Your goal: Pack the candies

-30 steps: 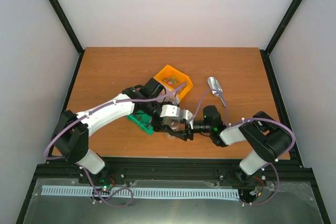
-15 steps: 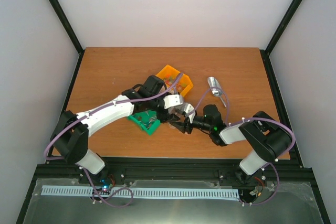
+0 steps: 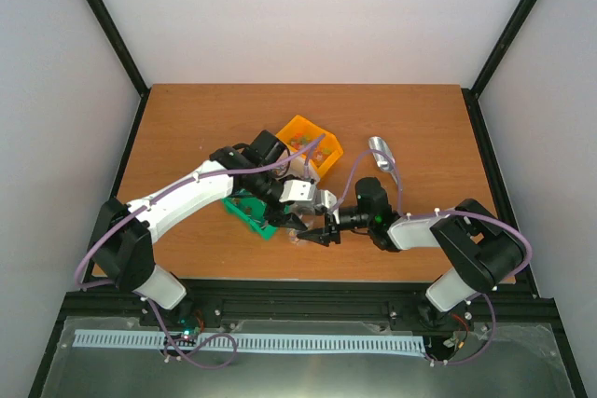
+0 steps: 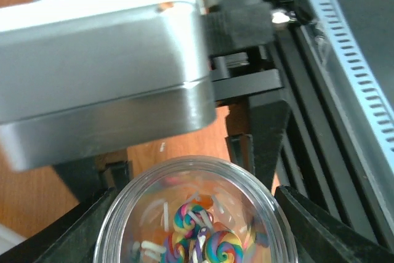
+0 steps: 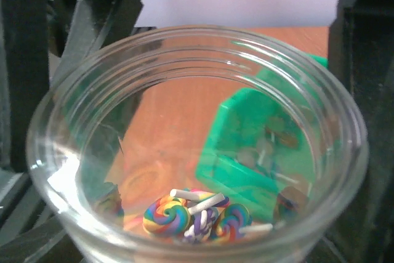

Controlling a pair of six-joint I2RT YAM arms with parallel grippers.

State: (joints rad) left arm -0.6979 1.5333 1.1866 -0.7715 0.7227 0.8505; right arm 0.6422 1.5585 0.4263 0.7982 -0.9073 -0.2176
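Note:
A clear jar [image 3: 300, 232] sits between my two grippers near the table's front middle. Inside it lie the candies [image 5: 184, 217], rainbow swirls on white sticks, which also show from above in the left wrist view [image 4: 203, 238]. My right gripper [image 3: 320, 230] is shut on the jar [image 5: 197, 60] from the right, one black finger against each side. My left gripper [image 3: 298, 219] comes from above. Its fingers [image 4: 80, 226] flank the jar's rim [image 4: 184, 167] and lie against it. More candies [image 3: 300, 141] lie in the orange bin [image 3: 322, 148].
A green bin [image 3: 250, 213] stands just left of the jar and shows through the glass [image 5: 258, 146]. A silver metal scoop [image 3: 378, 148] lies right of the orange bin. The black frame rail [image 3: 298, 295] runs along the near table edge.
My left gripper rose a little over the jar, and its jaws narrowed. The right gripper kept the jar and shifted slightly.

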